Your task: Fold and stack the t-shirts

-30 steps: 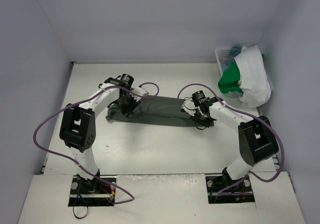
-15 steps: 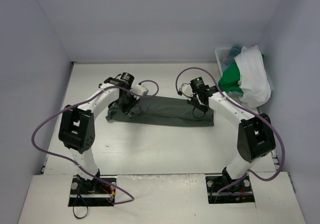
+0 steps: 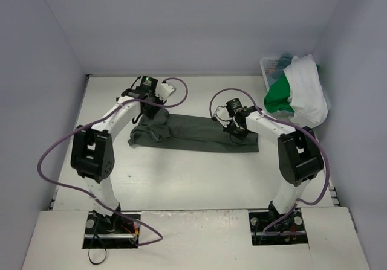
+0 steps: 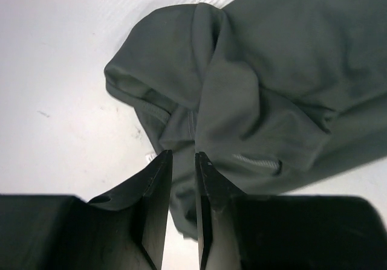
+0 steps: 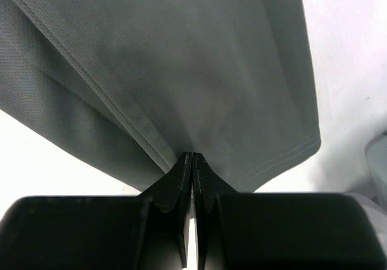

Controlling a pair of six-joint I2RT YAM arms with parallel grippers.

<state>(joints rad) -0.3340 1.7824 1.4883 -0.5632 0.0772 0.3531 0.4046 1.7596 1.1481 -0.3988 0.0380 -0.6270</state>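
Observation:
A dark grey-green t-shirt [image 3: 193, 134] lies folded into a long strip across the middle of the table. My left gripper [image 3: 148, 108] is over its left end, where the cloth is bunched. In the left wrist view the left gripper [image 4: 181, 155] is nearly closed, with the t-shirt [image 4: 272, 70] lying below its empty fingers. My right gripper [image 3: 237, 130] is at the strip's right end. In the right wrist view the right gripper [image 5: 191, 155] is shut, and the t-shirt [image 5: 181, 52] lies flat beneath its tips beside the stitched hem.
A white lattice basket [image 3: 269, 64] stands at the back right corner. A white t-shirt [image 3: 305, 98] and a bright green one [image 3: 278, 98] hang out of it, with teal cloth [image 3: 284, 61] inside. Walls close the table [image 3: 181, 173] on three sides.
The right gripper moved slightly toward the back wall and closed. The left gripper moved toward the back wall, leaving the shirt's left end on the table.

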